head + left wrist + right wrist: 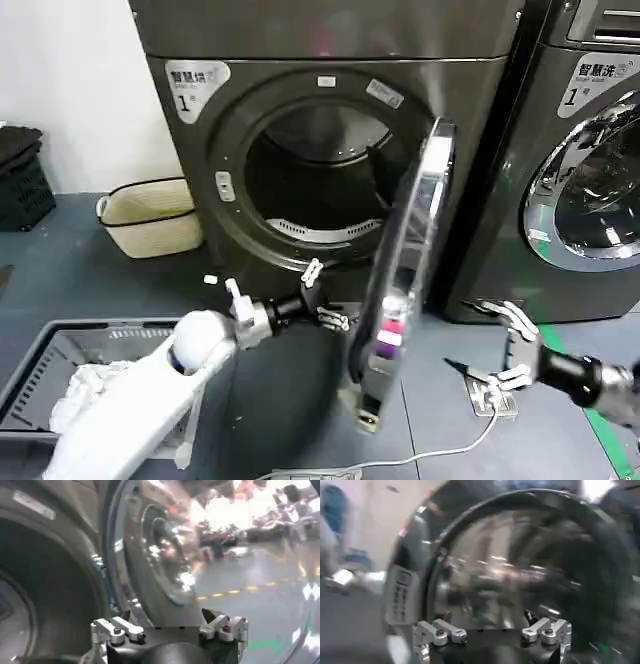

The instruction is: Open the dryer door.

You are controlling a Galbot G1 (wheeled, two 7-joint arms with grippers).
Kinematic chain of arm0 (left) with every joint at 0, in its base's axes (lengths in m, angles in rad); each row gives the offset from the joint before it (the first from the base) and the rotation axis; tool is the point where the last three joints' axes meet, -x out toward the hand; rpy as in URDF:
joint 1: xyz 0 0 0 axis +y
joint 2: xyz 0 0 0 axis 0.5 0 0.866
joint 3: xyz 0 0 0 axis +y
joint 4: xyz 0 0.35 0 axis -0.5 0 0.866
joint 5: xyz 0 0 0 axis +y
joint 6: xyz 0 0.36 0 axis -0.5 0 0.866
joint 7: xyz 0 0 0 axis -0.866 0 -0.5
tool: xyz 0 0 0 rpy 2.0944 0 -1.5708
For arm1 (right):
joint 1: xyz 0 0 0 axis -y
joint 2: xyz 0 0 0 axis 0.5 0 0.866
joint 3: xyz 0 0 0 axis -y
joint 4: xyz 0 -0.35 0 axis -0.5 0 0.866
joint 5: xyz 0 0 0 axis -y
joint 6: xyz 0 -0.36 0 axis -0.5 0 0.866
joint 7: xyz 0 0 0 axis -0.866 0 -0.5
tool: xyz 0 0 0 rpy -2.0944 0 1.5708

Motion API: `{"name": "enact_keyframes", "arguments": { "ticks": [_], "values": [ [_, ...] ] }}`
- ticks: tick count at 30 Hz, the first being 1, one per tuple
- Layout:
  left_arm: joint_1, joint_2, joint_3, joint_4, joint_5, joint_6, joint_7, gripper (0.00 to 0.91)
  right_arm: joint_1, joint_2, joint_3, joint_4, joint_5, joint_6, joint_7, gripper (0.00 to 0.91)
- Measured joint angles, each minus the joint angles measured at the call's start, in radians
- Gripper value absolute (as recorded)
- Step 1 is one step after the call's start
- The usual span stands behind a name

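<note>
Centrally, the dark grey front-loading dryer (330, 150) stands with its round chrome-rimmed glass door (400, 270) swung out, seen nearly edge-on before the open drum (315, 175). Left gripper (322, 296), fingers spread and empty, is held low between drum opening and door's inner face; its wrist view shows that door (165, 555) close ahead. Right gripper (505, 345), fingers likewise spread, hovers low, beyond the door's outer side, near a white cable (440, 455) on the grey floor (100, 290).

Second machine (590, 150) cropped at right edge
</note>
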Motion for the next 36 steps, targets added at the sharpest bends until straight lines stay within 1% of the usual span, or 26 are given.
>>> {"name": "enact_keyframes", "arguments": {
  "ticks": [2, 5, 8, 11, 14, 20, 26, 31, 36],
  "values": [
    [-0.01, -0.009, 0.013, 0.009, -0.002, -0.003, -0.002, 0.907, -0.055, 0.045, 0.074, -0.019, -0.013, 0.031, 0.038, 0.907],
    [-0.027, -0.023, 0.033, 0.024, -0.005, -0.01, -0.003, 0.907, -0.121, 0.109, 0.171, -0.054, -0.04, 0.055, 0.087, 0.907],
    [-0.043, -0.037, 0.055, 0.037, -0.007, -0.017, -0.004, 0.907, -0.159, 0.168, 0.251, -0.099, -0.087, 0.064, 0.168, 0.907],
    [-0.06, -0.051, 0.078, 0.049, -0.009, -0.023, -0.005, 0.907, -0.185, 0.22, 0.319, -0.144, -0.13, 0.05, 0.275, 0.907],
    [-0.078, -0.065, 0.099, 0.063, -0.008, -0.031, -0.008, 0.907, -0.202, 0.268, 0.378, -0.185, -0.179, 0.021, 0.393, 0.907],
    [-0.121, -0.099, 0.152, 0.098, 0.002, -0.043, -0.016, 0.907, -0.222, 0.354, 0.479, -0.254, -0.237, -0.025, 0.594, 0.907],
    [-0.164, -0.14, 0.198, 0.136, 0.015, -0.048, -0.038, 0.907, -0.225, 0.411, 0.567, -0.329, -0.294, -0.083, 0.743, 0.907],
    [-0.201, -0.173, 0.239, 0.165, 0.027, -0.045, -0.059, 0.907, -0.223, 0.44, 0.625, -0.386, -0.325, -0.144, 0.852, 0.907],
    [-0.24, -0.211, 0.282, 0.194, 0.049, -0.042, -0.105, 0.907, -0.199, 0.47, 0.669, -0.42, -0.383, -0.22, 0.97, 0.907]
  ]
}}
